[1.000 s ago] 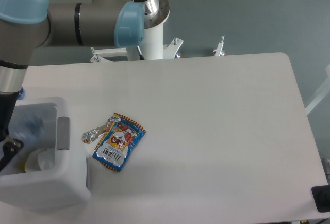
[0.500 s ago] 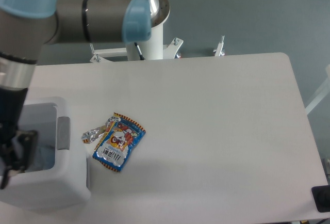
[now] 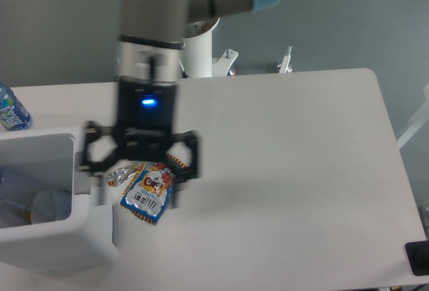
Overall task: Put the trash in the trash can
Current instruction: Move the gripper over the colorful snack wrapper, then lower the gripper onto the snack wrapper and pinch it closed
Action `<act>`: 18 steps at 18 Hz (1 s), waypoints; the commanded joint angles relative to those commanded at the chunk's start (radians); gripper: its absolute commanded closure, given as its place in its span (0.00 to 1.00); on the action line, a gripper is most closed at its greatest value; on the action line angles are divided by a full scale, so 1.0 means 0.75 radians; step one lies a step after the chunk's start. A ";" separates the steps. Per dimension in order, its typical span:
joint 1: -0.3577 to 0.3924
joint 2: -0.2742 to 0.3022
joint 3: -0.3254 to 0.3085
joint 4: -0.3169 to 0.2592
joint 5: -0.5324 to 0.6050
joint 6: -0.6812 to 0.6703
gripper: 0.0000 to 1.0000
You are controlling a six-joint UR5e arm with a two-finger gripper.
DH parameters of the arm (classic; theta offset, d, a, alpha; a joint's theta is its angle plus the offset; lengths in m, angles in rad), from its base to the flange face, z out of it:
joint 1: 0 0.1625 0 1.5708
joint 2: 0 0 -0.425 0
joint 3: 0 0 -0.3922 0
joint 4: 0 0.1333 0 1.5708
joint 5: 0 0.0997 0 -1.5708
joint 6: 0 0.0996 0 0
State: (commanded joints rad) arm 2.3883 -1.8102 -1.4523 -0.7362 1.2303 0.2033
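My gripper [image 3: 139,194] hangs open and motion-blurred right over the blue-orange snack packet [image 3: 149,196], its two fingers straddling the packet. The small crumpled silver wrapper [image 3: 118,176] lies just left of the packet, also between the fingers. Both pieces of trash rest flat on the white table. The white trash can [image 3: 64,241] stands at the left edge, its grey panel facing the wrapper. Inside it I see a crushed clear plastic bottle [image 3: 37,204].
An upright blue-labelled water bottle [image 3: 11,109] stands behind the trash can at the far left. The robot's white base column [image 3: 199,53] rises behind the table's back edge. The table's right edge runs near x 600.
The arm has swung right, from above the trash can to above the packet and wrapper. The bottle at the back left is now uncovered. Packet and wrapper have not moved.
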 joint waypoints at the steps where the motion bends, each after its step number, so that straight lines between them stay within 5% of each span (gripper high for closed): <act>1: 0.002 0.010 -0.041 -0.004 0.004 0.104 0.00; 5: 0.043 0.096 -0.315 -0.016 0.071 0.477 0.00; 8: 0.035 0.143 -0.475 -0.018 0.165 0.543 0.00; 13: 0.023 0.127 -0.489 -0.245 0.202 0.696 0.00; 18: -0.045 0.039 -0.557 -0.197 0.219 0.690 0.00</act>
State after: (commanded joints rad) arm 2.3547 -1.7808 -1.8698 -0.8837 1.3944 0.7210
